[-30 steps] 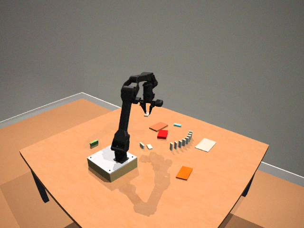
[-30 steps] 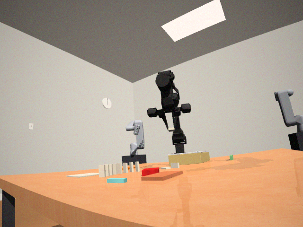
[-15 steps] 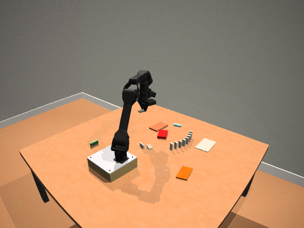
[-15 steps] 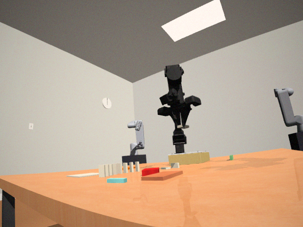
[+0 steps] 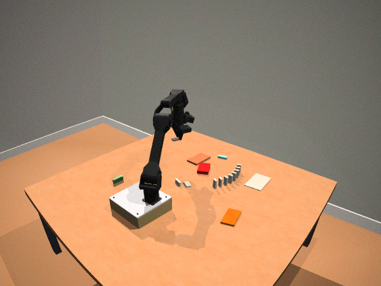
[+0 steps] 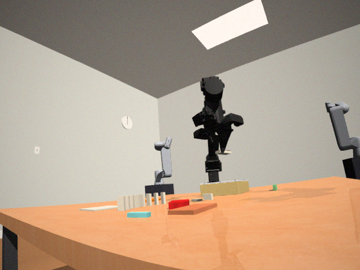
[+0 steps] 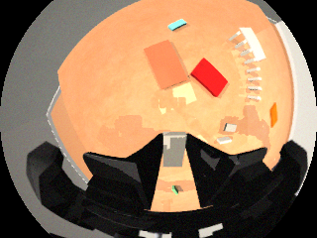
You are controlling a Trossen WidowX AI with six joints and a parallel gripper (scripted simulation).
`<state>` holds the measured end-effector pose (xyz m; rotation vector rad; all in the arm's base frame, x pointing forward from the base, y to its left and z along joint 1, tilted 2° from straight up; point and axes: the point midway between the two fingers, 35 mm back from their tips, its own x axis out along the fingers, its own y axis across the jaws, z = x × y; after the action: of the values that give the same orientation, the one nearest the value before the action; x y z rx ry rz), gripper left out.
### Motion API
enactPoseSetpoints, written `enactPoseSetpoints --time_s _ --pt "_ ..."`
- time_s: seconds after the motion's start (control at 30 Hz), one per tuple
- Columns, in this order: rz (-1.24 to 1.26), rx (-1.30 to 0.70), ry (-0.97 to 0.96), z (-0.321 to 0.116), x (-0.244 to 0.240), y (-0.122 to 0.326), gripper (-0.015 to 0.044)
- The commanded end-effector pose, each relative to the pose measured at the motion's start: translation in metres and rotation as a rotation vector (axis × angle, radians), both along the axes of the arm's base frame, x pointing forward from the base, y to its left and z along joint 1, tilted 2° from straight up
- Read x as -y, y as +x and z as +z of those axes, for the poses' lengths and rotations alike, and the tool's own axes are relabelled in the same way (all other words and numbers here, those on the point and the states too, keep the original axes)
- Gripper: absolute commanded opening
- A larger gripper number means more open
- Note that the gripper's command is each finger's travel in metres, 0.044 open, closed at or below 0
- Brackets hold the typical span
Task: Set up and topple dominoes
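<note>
The gripper [image 5: 178, 139] [image 6: 223, 151] [image 7: 173, 137] grasps a pale domino [image 5: 175, 139] [image 6: 224, 152] [image 7: 173, 151] high above the table [image 5: 196, 261] [image 6: 276, 226] [image 7: 109, 79]. The standing row [image 5: 230, 178] [image 6: 130, 202] [image 7: 254, 79] curves (rather neatly) near the red block [image 5: 203, 168] [image 6: 178, 203] [image 7: 209, 77], well apart from the gripper.

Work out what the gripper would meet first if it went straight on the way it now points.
Probably the tabletop, below the gripper and its held domino; depth leaves the exact spot unclear.
</note>
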<state>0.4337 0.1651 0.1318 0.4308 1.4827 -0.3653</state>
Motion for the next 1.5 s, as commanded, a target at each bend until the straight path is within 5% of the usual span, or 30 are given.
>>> enactPoseSetpoints --time_s 0.0,1.47 --pt "0.042 0.060 -0.033 -0.012 -0.006 0.010 0.0107" --pt "0.261 0.834 -0.422 -0.055 -0.055 0.079 0.0107"
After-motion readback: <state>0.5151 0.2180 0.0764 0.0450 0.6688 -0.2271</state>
